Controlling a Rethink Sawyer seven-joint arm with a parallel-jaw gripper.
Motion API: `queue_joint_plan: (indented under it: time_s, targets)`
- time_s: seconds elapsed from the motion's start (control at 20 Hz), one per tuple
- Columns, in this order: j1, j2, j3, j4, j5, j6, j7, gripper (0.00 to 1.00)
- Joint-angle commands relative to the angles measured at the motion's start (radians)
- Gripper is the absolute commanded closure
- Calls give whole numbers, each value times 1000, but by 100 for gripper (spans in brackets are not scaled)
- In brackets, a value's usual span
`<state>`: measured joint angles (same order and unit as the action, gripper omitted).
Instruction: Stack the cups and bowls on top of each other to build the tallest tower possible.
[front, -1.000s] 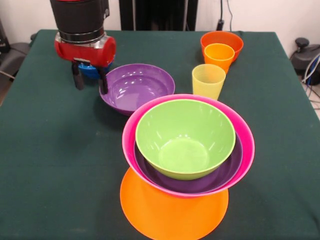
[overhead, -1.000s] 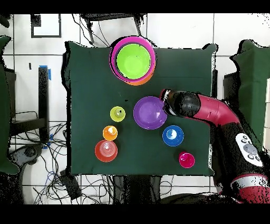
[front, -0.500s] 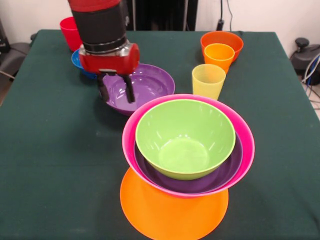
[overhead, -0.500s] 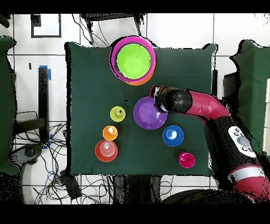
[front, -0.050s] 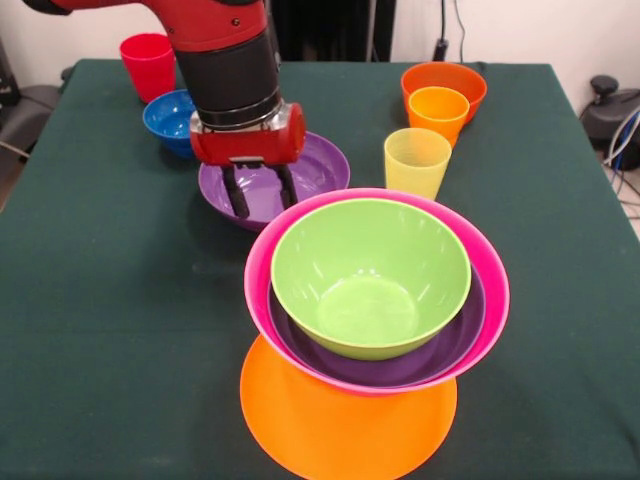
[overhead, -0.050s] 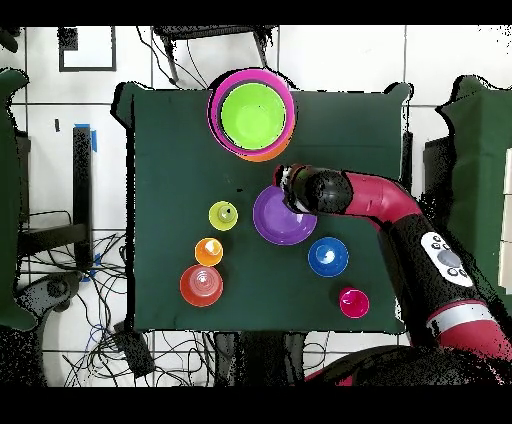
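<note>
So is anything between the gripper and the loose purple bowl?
Nothing visible. The open gripper hangs right over the purple bowl, its fingers spread apart.

A dark green table (overhead, -0.050s: 170, 150) stood on a white tiled floor (overhead, -0.050s: 340, 60), with loose cables (overhead, -0.050s: 110, 310) trailing beside it.

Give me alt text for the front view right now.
The red arm's open claw hangs over the loose glossy purple plastic bowl. In front, a lime green bowl sits nested in purple and pink bowls on a wide orange base.
</note>
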<state>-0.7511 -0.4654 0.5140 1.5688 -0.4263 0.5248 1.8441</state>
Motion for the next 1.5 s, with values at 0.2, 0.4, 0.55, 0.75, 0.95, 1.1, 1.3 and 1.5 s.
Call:
queue_joint_plan:
  time_s: [0.2, 0.4, 0.55, 0.75, 0.95, 1.1, 1.3, 1.5]
  targets:
    - [-14, 31, 74, 22, -112, 70, -242, 0]
    - [-16, 4, 83, 33, -113, 116, -243, 0]
    - [-19, -10, 91, 38, -113, 133, -243, 0]
    - [-25, -23, 104, 34, -116, 158, -257, 0]
    - [-39, -34, 117, 46, -123, 169, -267, 0]
    - [-49, -36, 129, 39, -129, 184, -288, 0]
    - [-62, -34, 135, 23, -140, 218, -318, 0]
    - [-95, -31, 147, 28, -159, 215, -341, 0]
